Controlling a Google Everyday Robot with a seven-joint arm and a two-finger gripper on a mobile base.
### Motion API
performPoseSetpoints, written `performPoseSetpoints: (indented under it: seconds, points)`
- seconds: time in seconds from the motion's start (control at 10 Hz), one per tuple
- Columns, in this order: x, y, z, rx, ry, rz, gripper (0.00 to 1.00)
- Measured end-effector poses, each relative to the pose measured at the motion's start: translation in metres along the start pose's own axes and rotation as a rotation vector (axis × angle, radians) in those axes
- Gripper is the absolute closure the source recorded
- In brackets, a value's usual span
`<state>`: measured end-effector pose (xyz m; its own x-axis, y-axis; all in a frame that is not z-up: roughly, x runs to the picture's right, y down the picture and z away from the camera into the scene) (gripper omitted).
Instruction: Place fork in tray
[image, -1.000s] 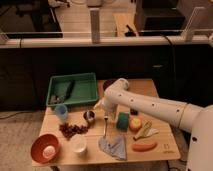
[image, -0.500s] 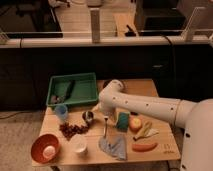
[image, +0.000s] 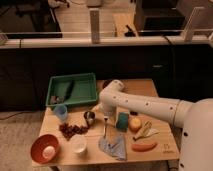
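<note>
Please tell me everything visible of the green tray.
The tray is a large, shallow rectangle, green plastic as it looks, with a raised rim. It lies flat on the back left of the table. A dark object lies inside, left of middle. The end effector hangs apart from it, to its right and nearer the camera, behind a grey cloth.
</note>
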<state>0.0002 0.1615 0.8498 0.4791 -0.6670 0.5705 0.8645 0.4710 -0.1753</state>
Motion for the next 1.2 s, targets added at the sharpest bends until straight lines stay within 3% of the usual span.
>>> performPoseSetpoints:
  seconds: [0.1,0.3,0.5,0.6,1.2]
  points:
    - [-0.004,0.005,0.004,-0.013,-0.007,-0.005,0.25]
    - [-0.002,0.002,0.002,0.010,-0.024,0.013,0.21]
    - [0.006,0.007,0.001,0.080,-0.132,0.136,0.21]
    - [0.005,0.005,0.002,0.085,-0.147,0.149,0.21]
    - [0.001,0.005,0.014,0.047,-0.140,0.095,0.21]
